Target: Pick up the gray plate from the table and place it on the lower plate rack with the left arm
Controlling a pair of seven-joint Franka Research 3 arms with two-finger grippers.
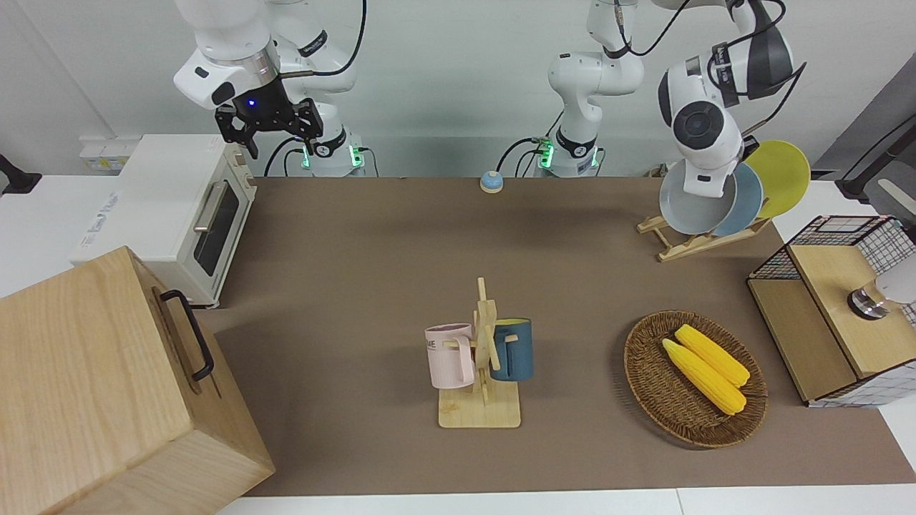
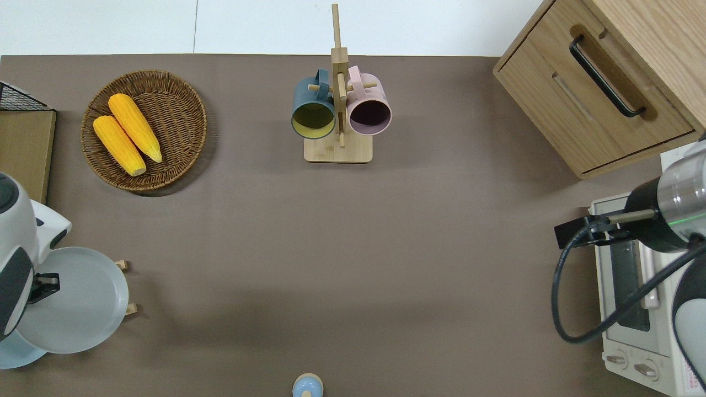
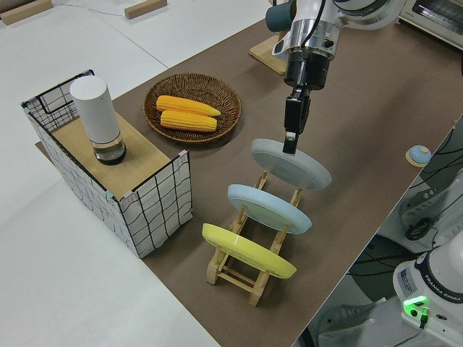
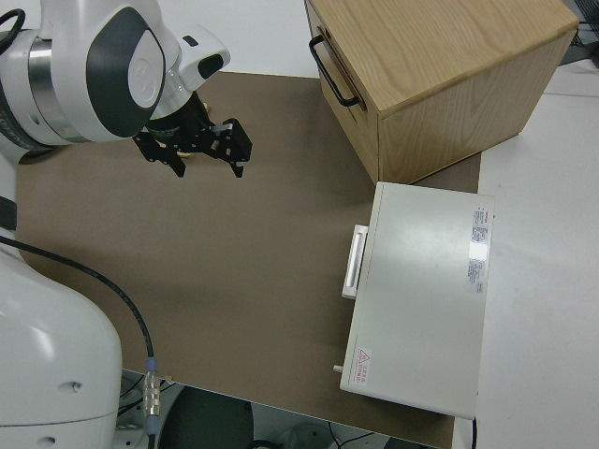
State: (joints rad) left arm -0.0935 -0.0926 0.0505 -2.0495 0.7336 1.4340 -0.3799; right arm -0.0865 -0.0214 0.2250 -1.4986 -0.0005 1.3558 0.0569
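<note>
The gray plate [image 1: 688, 209] hangs tilted in my left gripper [image 3: 290, 148], which is shut on its rim. It is over the low end of the plate rack [image 1: 678, 247], beside the sky-blue plate [image 1: 747, 199] and the yellow plate [image 1: 784, 169] standing in the rack. I cannot tell whether the gray plate touches the rack. In the overhead view the gray plate [image 2: 77, 300] covers most of the rack, and two rail ends [image 2: 122, 265] stick out. In the left side view it [image 3: 293, 165] sits above the rack's free slot. The right arm is parked, its gripper [image 1: 268, 130] open. The table [image 1: 372, 272] is brown.
A wicker basket [image 1: 647, 386] with two corn cobs lies farther from the robots than the rack. A wire crate [image 1: 830, 307] stands at the left arm's end. A mug stand [image 1: 483, 357] stands mid-table. A wooden cabinet [image 1: 107, 386] and a toaster oven [image 1: 172, 214] stand at the right arm's end.
</note>
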